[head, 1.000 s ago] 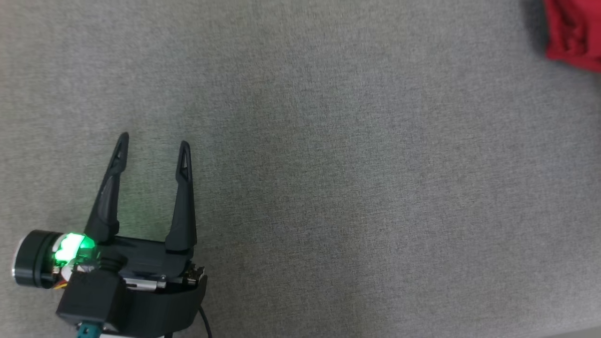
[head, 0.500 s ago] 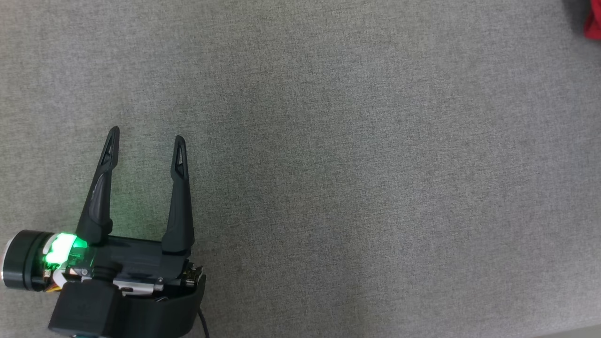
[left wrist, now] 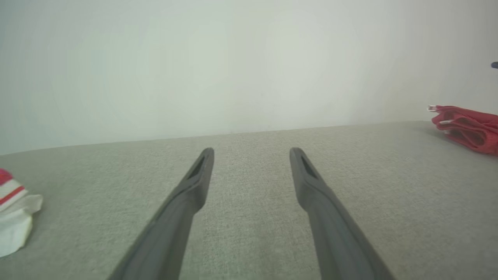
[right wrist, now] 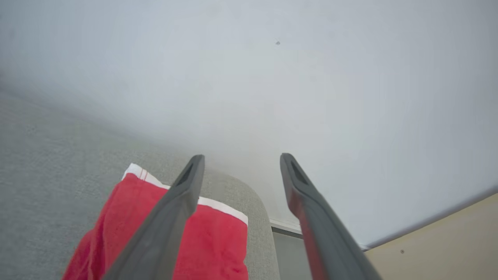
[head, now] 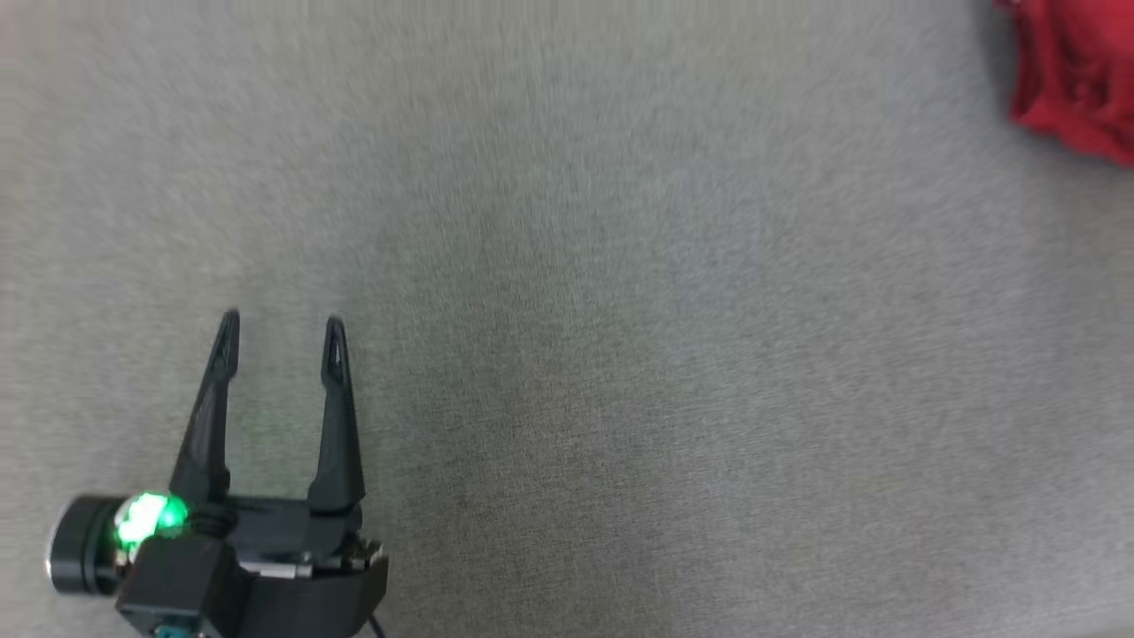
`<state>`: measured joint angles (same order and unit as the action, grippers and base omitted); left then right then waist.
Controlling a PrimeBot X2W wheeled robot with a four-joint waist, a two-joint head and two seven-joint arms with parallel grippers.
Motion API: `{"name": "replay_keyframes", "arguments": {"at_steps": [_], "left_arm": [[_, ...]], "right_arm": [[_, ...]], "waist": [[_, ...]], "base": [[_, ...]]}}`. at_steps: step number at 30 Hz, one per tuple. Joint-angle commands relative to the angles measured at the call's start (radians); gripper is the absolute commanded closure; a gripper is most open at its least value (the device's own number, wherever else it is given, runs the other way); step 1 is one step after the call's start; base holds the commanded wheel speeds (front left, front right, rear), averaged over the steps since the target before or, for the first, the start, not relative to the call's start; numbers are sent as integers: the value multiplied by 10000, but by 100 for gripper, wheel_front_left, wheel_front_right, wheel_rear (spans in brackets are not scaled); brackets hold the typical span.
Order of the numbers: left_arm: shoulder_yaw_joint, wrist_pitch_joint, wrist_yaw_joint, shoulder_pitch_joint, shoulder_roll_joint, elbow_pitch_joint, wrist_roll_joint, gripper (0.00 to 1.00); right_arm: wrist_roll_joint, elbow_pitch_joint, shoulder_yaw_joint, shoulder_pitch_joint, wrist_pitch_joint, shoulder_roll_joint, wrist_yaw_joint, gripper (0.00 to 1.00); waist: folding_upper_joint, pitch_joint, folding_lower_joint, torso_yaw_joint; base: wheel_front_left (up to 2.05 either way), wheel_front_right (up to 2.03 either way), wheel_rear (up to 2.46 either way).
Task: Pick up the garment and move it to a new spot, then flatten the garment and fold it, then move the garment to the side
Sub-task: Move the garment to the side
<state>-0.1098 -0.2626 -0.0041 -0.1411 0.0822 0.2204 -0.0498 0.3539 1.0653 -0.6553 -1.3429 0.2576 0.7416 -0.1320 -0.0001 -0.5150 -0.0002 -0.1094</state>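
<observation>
The garment (head: 1076,80) is red with a white trim and lies bunched at the table's far right corner. In the right wrist view the garment (right wrist: 218,241) sits under and behind my right gripper (right wrist: 242,157), which is open with nothing between its fingers. The left wrist view has the garment (left wrist: 467,128) folded in layers at the far right. My left gripper (head: 282,323) is open and empty at the lower left, well above the bare grey table (head: 620,310); the same open gripper (left wrist: 253,151) points toward the pale wall.
A white cloth with red stripes (left wrist: 13,217) lies at the left edge of the left wrist view. The table's rounded corner (right wrist: 258,210) ends just beyond the garment, with beige floor (right wrist: 435,249) below it.
The head camera has shifted, so the garment's red edge shows larger at the top right and the left gripper sits lower. The left gripper stays open. My right gripper has opened.
</observation>
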Motion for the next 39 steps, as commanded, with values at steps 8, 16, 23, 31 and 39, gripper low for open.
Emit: {"name": "replay_keyframes", "arguments": {"at_steps": [8, 16, 23, 31, 39], "left_arm": [[464, -32, -5, 1099, -233, -705, -381, 0], [829, -32, 34, 2039, -305, -1395, -347, 0], [864, -32, -123, 2143, -315, -2080, -417, 0], [833, -32, -111, 2238, -322, -2734, -475, 0], [894, -32, -152, 2442, -323, -3099, -524, 0]], "right_arm": [[231, -2673, 1451, 2331, 60, -760, 28, 0], [-421, -4974, 3924, 5724, 63, -2066, 29, 0], [-969, -6611, 6021, 8740, 64, -3437, 29, 0], [-1517, -7789, 7082, 11376, 65, -4917, 29, 0], [-1830, -8585, 7235, 13023, 65, -6173, 29, 0]], "waist": [[1, 2442, 2, 192], [1, 3568, 2, 358], [1, 4117, 2, 784], [1, 4575, 2, 949], [1, 4903, 2, 940]], "base": [[0, 0, 0], [0, 0, 0], [0, 0, 0], [0, 0, 0], [0, 0, 0]]}}
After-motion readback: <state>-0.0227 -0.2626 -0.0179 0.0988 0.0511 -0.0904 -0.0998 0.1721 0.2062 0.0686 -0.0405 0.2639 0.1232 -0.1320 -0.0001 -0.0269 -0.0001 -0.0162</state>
